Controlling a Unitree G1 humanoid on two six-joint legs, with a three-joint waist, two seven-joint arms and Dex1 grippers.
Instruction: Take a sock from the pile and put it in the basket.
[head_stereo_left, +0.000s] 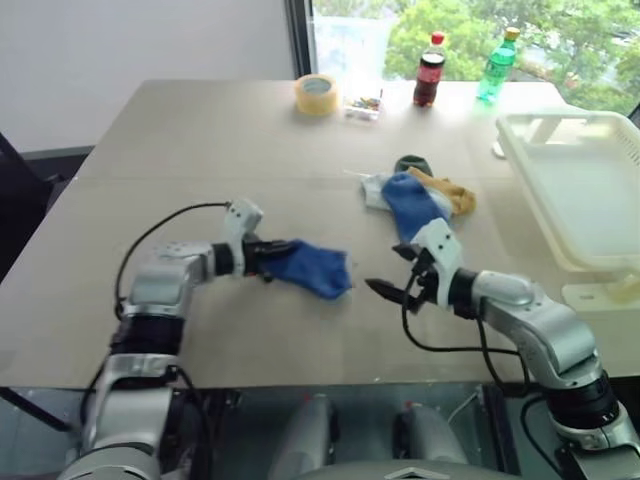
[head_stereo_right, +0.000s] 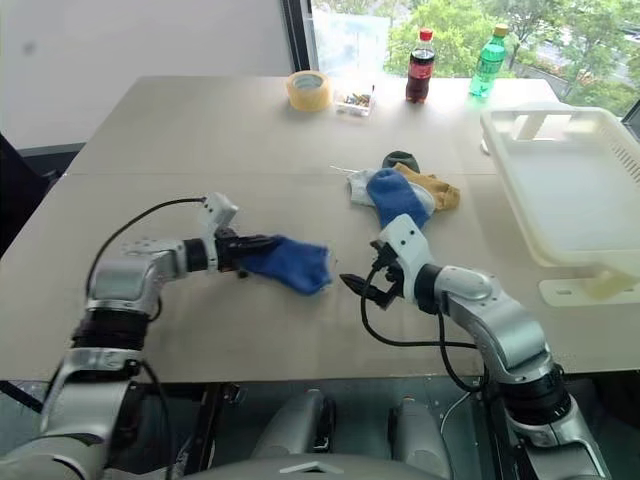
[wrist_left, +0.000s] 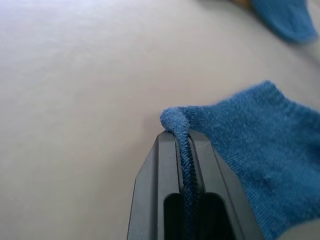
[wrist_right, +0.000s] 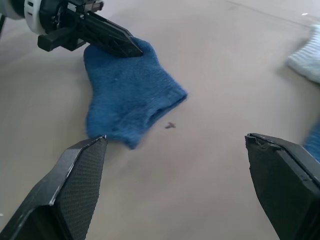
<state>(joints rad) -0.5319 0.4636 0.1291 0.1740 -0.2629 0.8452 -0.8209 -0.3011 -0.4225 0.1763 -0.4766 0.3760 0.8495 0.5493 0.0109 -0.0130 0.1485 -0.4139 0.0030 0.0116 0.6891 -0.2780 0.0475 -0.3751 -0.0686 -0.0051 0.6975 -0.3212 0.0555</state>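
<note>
Your left pincer (head_stereo_left: 272, 248) hides the edge of the blue sock (head_stereo_left: 312, 267) it is pinching tight between both fingers. The rest of the sock lies flat on the table (head_stereo_left: 200, 140), past the fingertips. Your right pincer (head_stereo_left: 392, 288) hangs wide open, holding nothing, tips aimed at that sock. The pile (head_stereo_left: 420, 195) sits just behind your right pincer. The basket (head_stereo_left: 570, 180) is cut off at the picture's edge, farther out past that arm.

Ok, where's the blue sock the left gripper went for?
In the left eye view the blue sock lies on the table left of centre, pinched at one end by the left gripper, apart from the pile.
</note>
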